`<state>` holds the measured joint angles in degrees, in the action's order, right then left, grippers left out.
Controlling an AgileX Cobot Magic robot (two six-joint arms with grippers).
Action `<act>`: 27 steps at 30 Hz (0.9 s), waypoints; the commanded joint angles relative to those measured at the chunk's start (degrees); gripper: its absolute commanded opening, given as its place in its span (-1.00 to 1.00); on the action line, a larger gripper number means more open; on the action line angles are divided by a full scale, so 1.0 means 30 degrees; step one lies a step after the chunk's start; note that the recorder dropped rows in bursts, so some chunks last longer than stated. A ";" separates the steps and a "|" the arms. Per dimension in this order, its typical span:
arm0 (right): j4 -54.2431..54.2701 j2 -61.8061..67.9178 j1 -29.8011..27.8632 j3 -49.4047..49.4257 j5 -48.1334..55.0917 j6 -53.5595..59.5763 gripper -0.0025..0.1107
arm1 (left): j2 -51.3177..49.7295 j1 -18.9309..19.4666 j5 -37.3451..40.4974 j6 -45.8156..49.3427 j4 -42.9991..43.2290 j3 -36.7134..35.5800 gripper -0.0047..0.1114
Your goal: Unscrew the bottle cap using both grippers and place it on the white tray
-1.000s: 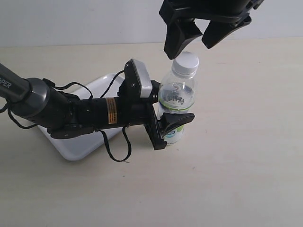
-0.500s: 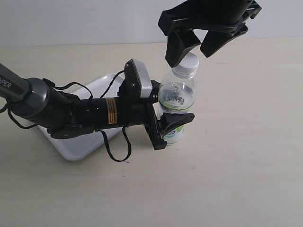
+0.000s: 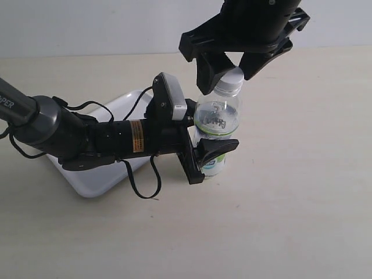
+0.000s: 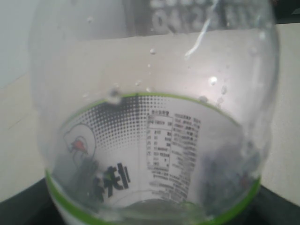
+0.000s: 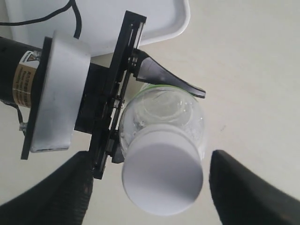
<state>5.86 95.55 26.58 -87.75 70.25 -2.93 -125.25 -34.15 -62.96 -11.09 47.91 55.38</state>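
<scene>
White bottle cap (image 3: pixel 232 79) is seated on bottle (image 3: pixel 218 119), upper centre; bottle is clamped by left gripper (image 3: pixel 210 140); right gripper (image 3: pixel 229 74) is spread open astride cap: to be centred, then closed squarely.

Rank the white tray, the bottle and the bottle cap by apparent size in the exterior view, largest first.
1. white tray, largest even though partly hidden
2. bottle
3. bottle cap, clearly smallest

Clear glossy plastic bottle (image 3: pixel 218 119), matt cap (image 5: pixel 162 180)
</scene>
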 commanded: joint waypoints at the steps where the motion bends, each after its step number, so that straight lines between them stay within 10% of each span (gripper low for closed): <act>1: -0.0151 0.0189 0.0034 -0.0013 -0.0096 -0.0085 0.18 | 0.0342 -0.0025 -0.0623 0.0049 -0.0277 0.0048 -0.25; 13: -0.0614 0.0257 0.0034 -0.0013 -0.0096 0.0978 -0.96 | 0.0342 -0.0025 -0.0623 0.0049 -0.0277 0.0048 -0.25; 27: -0.0658 0.0257 0.0034 -0.0013 -0.0096 1.3343 -0.96 | 0.0342 -0.0025 -0.0623 0.0049 -0.0241 0.0048 -0.25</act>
<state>4.39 96.21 26.58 -87.75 70.15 31.13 -125.25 -34.15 -62.96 -10.99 47.69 55.38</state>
